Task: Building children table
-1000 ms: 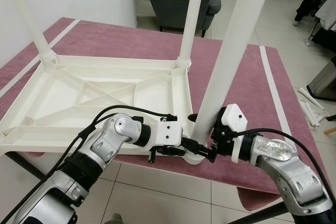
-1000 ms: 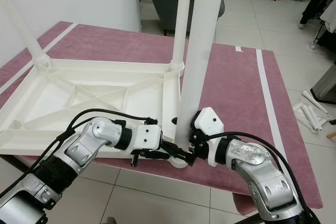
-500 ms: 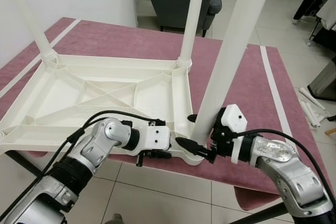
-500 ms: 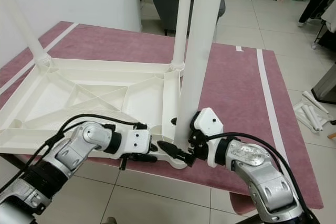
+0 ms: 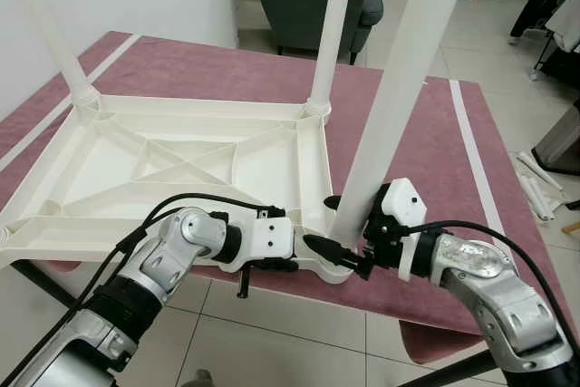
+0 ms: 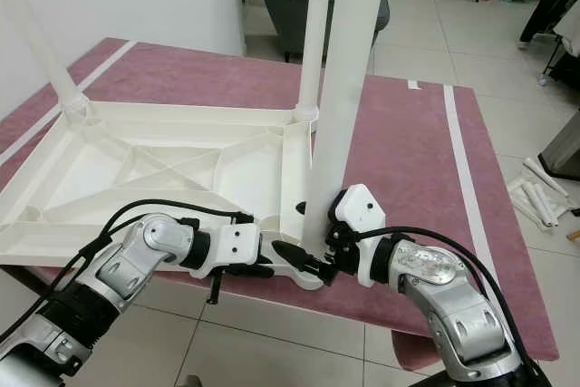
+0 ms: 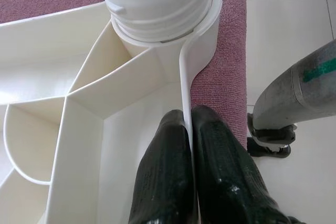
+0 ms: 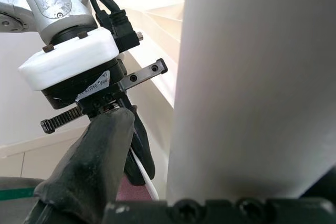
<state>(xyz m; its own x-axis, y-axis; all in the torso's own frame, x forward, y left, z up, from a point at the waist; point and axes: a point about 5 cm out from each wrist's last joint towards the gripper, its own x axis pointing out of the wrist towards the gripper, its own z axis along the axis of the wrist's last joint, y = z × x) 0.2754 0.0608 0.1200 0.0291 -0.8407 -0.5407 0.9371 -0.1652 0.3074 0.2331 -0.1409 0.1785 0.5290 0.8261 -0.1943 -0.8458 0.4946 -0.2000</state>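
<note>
I see my left gripper (image 7: pixel 188 145) pinching the upturned tabletop's (image 5: pixel 172 165) rim at its near right corner, while my right gripper (image 5: pixel 361 251) clasps the white leg (image 5: pixel 399 88) seated there.

A white tabletop (image 5: pixel 181 169) with white legs (image 5: pixel 399 88) is seen on a dusty-pink mat (image 5: pixel 417 160) edged with pale stripes (image 5: pixel 471 165). Silver arms ending in black fingers (image 7: pixel 168 177) are shown, the wrists cased in white. A dark grey armchair (image 5: pixel 308 2) is set on pale tiles (image 5: pixel 272 333)
</note>
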